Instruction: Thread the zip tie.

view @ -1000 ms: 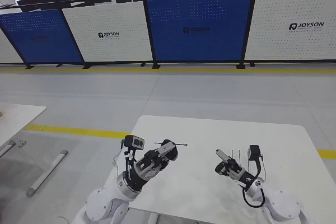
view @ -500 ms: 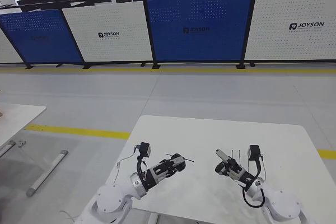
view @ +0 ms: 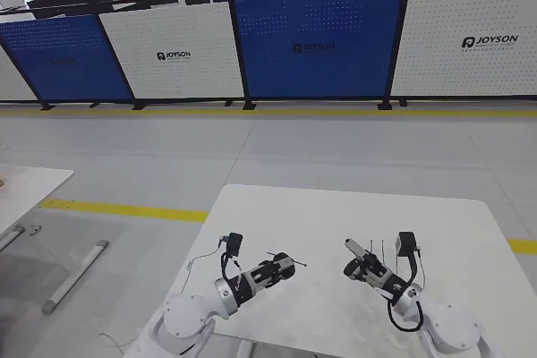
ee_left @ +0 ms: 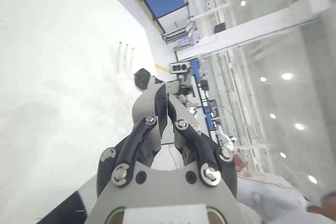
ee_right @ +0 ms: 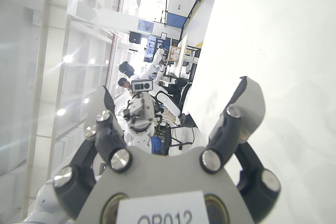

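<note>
Dark and thin, the zip tie (view: 300, 263) is held up off the table (view: 340, 210) near its front left part. It is pinched across its length, so a short piece sticks out to either side of the left claw (ee_left: 164, 93). That claw's fingers are pressed together with almost no gap, and a sliver of the tie shows between the pads in the left wrist view. I cannot make out which end is the head and which the tail.

My reading is that the pick-up is done and the threading itself has not begun: the tie runs out straight, with no loop formed. The next move would likely call for the second arm to take a free end, bend the strip round, and line the tail up squarely with the slot in the head. That is a fine alignment with little room for error.

Over to the right, well apart, the right claw (ee_right: 173, 89) is spread wide and grips nothing. Just beyond it, three thin dark strips (ee_left: 126, 57) stand upright side by side on the table, probably spare ties.
</note>
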